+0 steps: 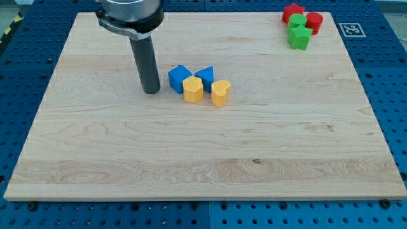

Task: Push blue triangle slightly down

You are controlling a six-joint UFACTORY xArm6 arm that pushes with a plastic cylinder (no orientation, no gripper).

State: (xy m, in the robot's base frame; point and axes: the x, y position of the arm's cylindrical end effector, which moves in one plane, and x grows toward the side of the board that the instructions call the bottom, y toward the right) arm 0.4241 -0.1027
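Wooden board [203, 159] fills the frame. My arm's upper body is cut off at top left; the rod stands upright, my tip [151, 92] just left of blue cube [179, 78]. Blue triangle [206, 77] sits center-left, touching yellow hexagon [193, 89] and yellow heart [220, 93]. No pincer, only rod.

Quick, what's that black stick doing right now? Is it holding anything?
My tip: no gripper, holding nothing; it rests on the board at the view's left of the blue cube, not touching the blue triangle.

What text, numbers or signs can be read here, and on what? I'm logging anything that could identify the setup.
No readable words, numbers or brands.
Only sign: a black-and-white square marker on the blue base, right of the wooden board; a pattern, no letters.
Blocks bear no labels.
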